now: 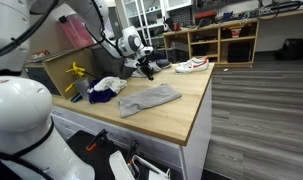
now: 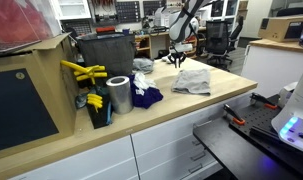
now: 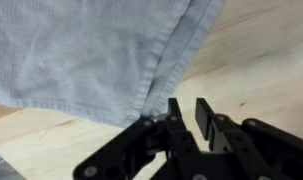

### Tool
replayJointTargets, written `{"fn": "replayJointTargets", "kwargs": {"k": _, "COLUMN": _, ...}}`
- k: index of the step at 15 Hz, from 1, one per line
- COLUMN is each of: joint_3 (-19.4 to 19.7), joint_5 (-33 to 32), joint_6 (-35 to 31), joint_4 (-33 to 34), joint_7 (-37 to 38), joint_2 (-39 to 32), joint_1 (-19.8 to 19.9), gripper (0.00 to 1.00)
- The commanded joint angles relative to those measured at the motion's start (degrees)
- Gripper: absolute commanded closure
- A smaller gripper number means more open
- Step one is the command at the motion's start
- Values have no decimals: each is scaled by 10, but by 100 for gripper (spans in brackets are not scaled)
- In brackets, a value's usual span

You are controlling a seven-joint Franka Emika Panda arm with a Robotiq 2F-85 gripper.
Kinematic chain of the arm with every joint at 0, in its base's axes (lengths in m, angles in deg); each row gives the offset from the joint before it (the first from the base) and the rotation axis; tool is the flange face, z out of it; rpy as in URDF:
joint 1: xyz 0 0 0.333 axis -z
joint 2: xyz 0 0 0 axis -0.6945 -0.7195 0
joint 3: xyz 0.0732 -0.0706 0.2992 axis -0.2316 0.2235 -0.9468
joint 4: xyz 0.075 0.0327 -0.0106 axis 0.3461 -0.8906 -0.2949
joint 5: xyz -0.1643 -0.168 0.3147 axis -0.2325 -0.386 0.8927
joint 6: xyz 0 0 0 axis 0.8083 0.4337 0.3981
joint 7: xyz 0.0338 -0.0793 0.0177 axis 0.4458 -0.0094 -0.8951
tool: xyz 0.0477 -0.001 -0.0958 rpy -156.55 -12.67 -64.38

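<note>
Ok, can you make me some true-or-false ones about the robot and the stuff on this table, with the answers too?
1. A grey cloth lies flat on the wooden table. True.
2. The gripper is lifting the grey cloth into the air. False: in the wrist view its fingers are slightly apart with nothing between them, just beside the cloth's edge.
3. A dark blue cloth lies next to a shiny metal can. True.
4. The shoe at the far end of the table is black. False: it is white with red on it.
</note>
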Motion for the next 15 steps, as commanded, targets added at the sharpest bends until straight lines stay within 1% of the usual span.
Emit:
{"fn": "replayJointTargets", "kwargs": {"k": 1, "joint_3": -68, "joint_5": 53, "joint_6": -8, "joint_4": -70, "joint_7": -99, "joint_2": 80, "joint_1": 17, "gripper": 44}}
{"fn": "replayJointTargets", "kwargs": {"k": 4, "joint_3": -124, "joint_5": 113, "joint_6": 2, "joint_4": -94, "joint_7": -197, "joint_2": 106, "joint_1": 30, "gripper": 20}}
{"fn": "replayJointTargets", "kwargs": {"k": 7, "joint_3": -175, "joint_5": 172, "joint_6": 16, "joint_4": -118, "joint_7": -299, "joint_2": 119, "joint_1": 43, "gripper": 1}}
{"fn": "replayJointTargets", "kwargs": {"k": 9, "joint_3": -201, "joint_5": 198, "joint_6": 38, "joint_4": -131, "joint_7": -360, "joint_2": 124, "joint_1": 49, "gripper": 0}}
{"fn": "replayJointTargets", "kwargs": {"k": 11, "joint_3": -217, "joint_5": 207, "joint_6": 64, "joint_4": -143, "joint_7": -415, "joint_2": 128, "joint_1": 51, "gripper": 0}}
{"fn": "replayJointTargets", "kwargs": {"k": 13, "joint_3": -225, "joint_5": 200, "joint_6": 94, "joint_4": -150, "joint_7": -463, "joint_2": 131, "joint_1": 51, "gripper": 0}}
{"fn": "replayJointTargets", "kwargs": {"k": 15, "joint_3": -224, "joint_5": 178, "joint_6": 131, "joint_4": -157, "joint_7": -498, "joint_2": 137, "joint_1": 45, "gripper": 0}}
